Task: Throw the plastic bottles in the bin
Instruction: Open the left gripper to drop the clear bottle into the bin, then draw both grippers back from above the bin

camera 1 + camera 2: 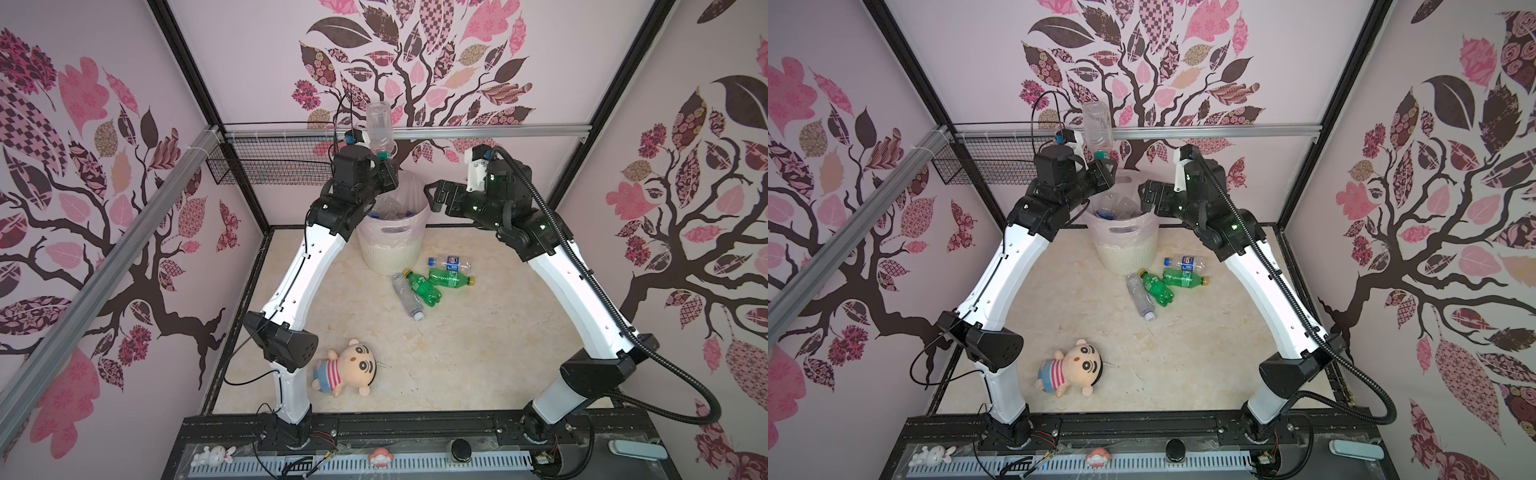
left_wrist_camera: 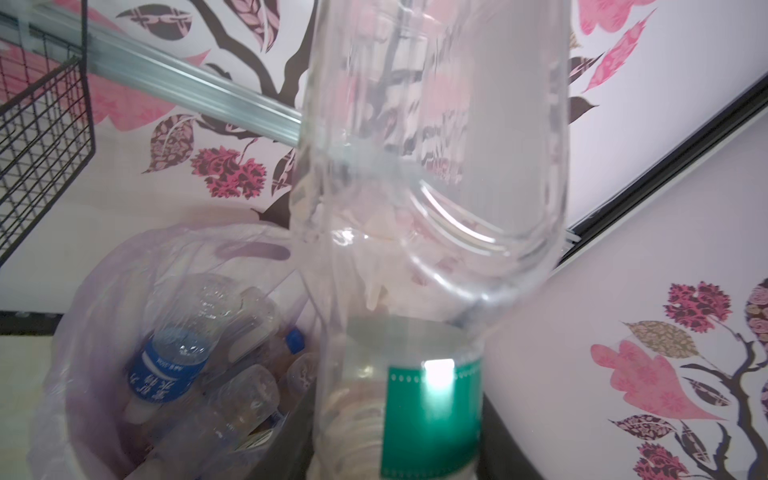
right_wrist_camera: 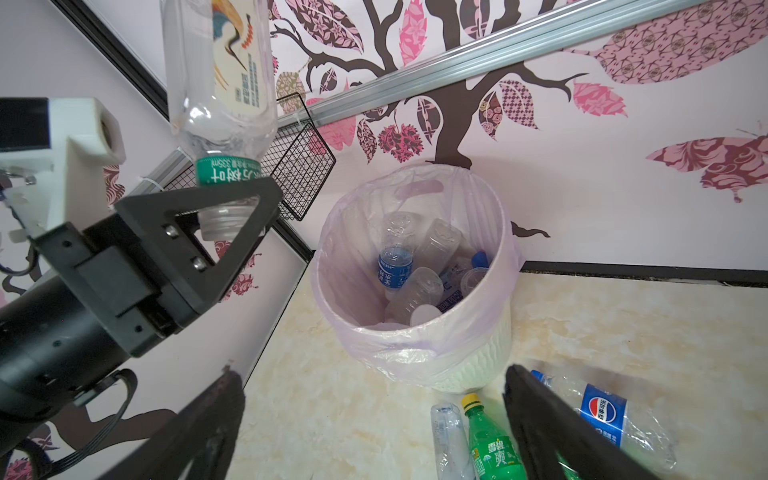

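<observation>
Left gripper (image 1: 385, 166), above the bin (image 1: 390, 253), pinches a bottle (image 1: 379, 124) by its neck, body upward; right gripper (image 1: 432, 197) gapes empty beside the bin.

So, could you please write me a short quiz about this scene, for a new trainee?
1. True or false: the left claw holds a clear bottle by its cap end.
2. How many bottles can you see lying on the floor, outside the bin?
3. The right claw is: A) open and empty; B) shut on a green bottle; C) shut on the plush doll.
Key: 1 true; 2 four; 3 A.
</observation>
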Controlling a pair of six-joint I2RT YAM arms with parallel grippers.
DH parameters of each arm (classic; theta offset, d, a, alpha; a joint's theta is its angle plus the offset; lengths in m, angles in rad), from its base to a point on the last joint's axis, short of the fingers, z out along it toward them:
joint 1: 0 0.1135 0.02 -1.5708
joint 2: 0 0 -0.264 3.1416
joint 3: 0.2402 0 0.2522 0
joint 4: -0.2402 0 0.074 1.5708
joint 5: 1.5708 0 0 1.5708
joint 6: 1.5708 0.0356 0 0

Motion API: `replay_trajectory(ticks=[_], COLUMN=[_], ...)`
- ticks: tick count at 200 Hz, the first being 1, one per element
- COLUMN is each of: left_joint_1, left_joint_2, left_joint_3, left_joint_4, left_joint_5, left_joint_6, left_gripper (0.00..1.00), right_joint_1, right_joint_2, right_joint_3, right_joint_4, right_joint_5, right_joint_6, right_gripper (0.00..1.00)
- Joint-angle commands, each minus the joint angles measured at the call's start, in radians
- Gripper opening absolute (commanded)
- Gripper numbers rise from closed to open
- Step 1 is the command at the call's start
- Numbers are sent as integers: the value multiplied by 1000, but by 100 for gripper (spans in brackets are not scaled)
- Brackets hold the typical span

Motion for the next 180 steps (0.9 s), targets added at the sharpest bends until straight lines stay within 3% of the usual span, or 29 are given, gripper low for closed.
replay_trajectory(ticks=[1, 17, 40, 90, 180], left_joint_1=[-12, -17, -16, -25, -63], left_joint_2=[31, 68, 136, 135, 7], left_joint_3=[44, 15, 1, 15, -25], left_joint_4=[77, 71, 25, -36, -56], left_joint_5=[0, -12, 14, 54, 28], left_joint_6=[12, -11, -74, -126, -84], left_gripper=[14, 15, 29, 96, 97], right_joint_1=[-3, -3, -4, -6, -6], right_joint_2=[26, 29, 27, 0, 14], right_joint_3=[44, 38, 30, -17, -11], right_joint_4=[5, 6, 4, 5, 8], right_joint_5=[1, -7, -16, -24, -54], right_joint_6=[2, 8, 9, 5, 51], right_gripper=[99, 100, 100, 100, 99])
